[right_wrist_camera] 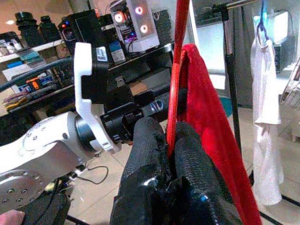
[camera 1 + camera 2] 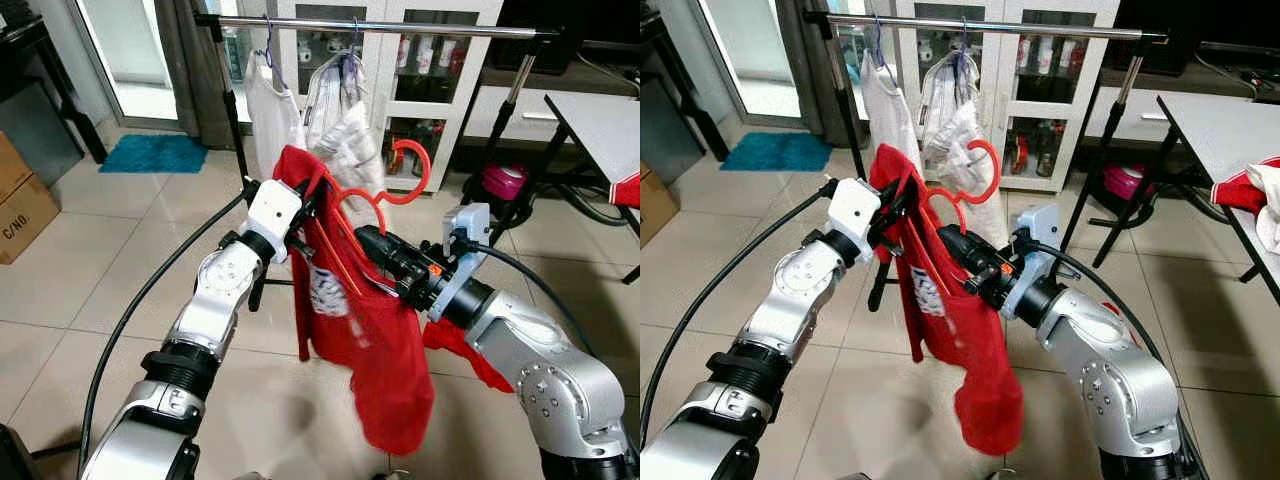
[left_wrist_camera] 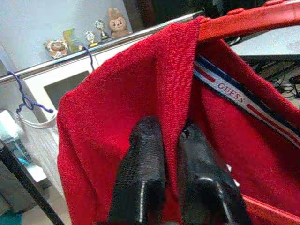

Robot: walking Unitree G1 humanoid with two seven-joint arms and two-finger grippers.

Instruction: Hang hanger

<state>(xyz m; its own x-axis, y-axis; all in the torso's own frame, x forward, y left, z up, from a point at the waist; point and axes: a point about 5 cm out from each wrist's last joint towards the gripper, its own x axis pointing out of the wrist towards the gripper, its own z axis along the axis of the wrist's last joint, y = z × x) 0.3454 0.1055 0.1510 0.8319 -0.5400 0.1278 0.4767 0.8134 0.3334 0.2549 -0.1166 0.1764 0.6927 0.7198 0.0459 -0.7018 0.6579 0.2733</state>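
A red hanger [image 2: 405, 170] carries a red shirt [image 2: 370, 340] that droops toward the floor. Its hook curls upward, well below the metal rail [image 2: 400, 27] of the clothes rack. My left gripper [image 3: 168, 133] is shut on the shirt's shoulder fold beside the collar, at the hanger's left end [image 2: 305, 200]. My right gripper [image 1: 169, 136] is shut on the hanger's thin red bar, under the hook [image 2: 368, 240]. Both arms hold the hanger up in front of the rack.
Two white garments [image 2: 272, 110] [image 2: 340, 105] hang on purple hangers at the rail's left half. The rack's black legs stand behind the shirt. A white glass cabinet [image 2: 430, 90] is behind. A table [image 2: 600, 125] stands right, a blue mat [image 2: 155, 153] and cardboard box [image 2: 20, 205] left.
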